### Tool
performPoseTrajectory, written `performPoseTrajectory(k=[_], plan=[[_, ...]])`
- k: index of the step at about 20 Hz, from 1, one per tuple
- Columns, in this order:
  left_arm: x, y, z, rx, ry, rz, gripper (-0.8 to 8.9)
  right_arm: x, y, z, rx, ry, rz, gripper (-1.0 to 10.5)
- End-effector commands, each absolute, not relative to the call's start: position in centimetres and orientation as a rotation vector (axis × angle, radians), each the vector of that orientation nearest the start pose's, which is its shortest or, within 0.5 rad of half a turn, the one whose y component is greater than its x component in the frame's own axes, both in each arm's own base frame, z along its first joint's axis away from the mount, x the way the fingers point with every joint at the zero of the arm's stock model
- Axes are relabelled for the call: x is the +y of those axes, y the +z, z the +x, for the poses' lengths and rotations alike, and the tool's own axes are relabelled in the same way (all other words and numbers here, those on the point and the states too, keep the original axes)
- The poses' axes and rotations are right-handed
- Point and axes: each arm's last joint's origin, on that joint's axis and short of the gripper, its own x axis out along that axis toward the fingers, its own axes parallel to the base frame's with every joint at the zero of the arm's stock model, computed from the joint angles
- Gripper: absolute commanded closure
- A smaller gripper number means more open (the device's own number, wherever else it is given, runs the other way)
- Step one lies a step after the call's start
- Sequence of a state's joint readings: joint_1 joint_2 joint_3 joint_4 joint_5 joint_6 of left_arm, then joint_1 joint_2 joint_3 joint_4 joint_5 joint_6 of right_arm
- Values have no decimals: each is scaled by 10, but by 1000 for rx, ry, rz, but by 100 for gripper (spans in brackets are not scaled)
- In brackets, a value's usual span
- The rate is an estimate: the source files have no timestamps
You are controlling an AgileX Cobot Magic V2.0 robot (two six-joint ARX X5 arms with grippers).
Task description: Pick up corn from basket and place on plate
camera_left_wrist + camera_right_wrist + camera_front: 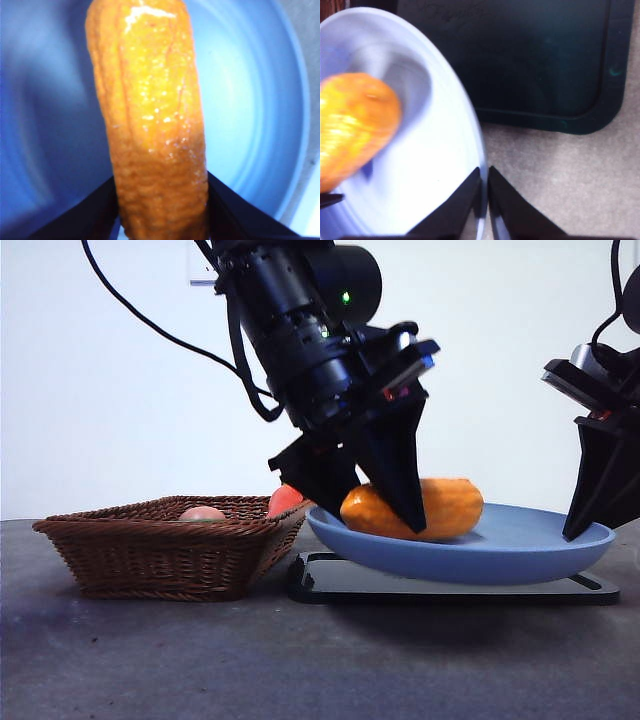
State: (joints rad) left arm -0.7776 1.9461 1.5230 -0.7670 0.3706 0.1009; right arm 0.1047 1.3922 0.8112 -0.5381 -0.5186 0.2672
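Observation:
The orange-yellow corn (445, 508) lies lengthwise low over the light-blue plate (500, 552), with my left gripper (375, 515) shut on it from above. The left wrist view shows the corn (155, 115) between the two black jaws of the left gripper (160, 177), with the plate (250, 100) right beneath. My right gripper (573, 530) is at the plate's right rim. In the right wrist view the right gripper (485, 172) is shut on the rim of the plate (445, 165), and the corn (355, 125) shows blurred. The wicker basket (150, 552) stands to the left.
A flat black tray (450, 587) lies under the plate, and it shows in the right wrist view as the black tray (535, 60) too. In the basket sit a peach-pink round item (202, 512) and a red-orange piece (285, 500) at its right end. Grey tabletop stretches in front.

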Motion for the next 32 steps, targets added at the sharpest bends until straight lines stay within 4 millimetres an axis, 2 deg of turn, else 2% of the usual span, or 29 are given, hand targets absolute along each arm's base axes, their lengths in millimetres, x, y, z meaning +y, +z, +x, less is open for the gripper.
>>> performPoseTrajectory(k=[1,4,9,11,14,20,23,27,32], plan=[[-297,208,278,1173,-1093,364,580,42,199,254,1174,417,470,945],[-300,208,276,1172,-1100,369,479,42,199,254,1171,421,463,945],[-299,211,274,1185,-1092,361,473,42,199,254,1172,421,458,945],[-296,218,272,1176,-1093,357,473,42,198,253,1175,421,456,945],[-289,240,269,1121,-1094,338,473,42,197,254,1180,420,454,945],[-260,302,257,961,-1081,269,474,40,202,262,1140,405,443,945],[-243,334,244,869,-1082,241,474,36,210,279,1122,388,448,945],[-224,369,224,756,-1090,211,474,31,213,314,1141,362,454,945],[-206,395,205,670,-1096,185,475,30,198,354,1184,349,461,945]])
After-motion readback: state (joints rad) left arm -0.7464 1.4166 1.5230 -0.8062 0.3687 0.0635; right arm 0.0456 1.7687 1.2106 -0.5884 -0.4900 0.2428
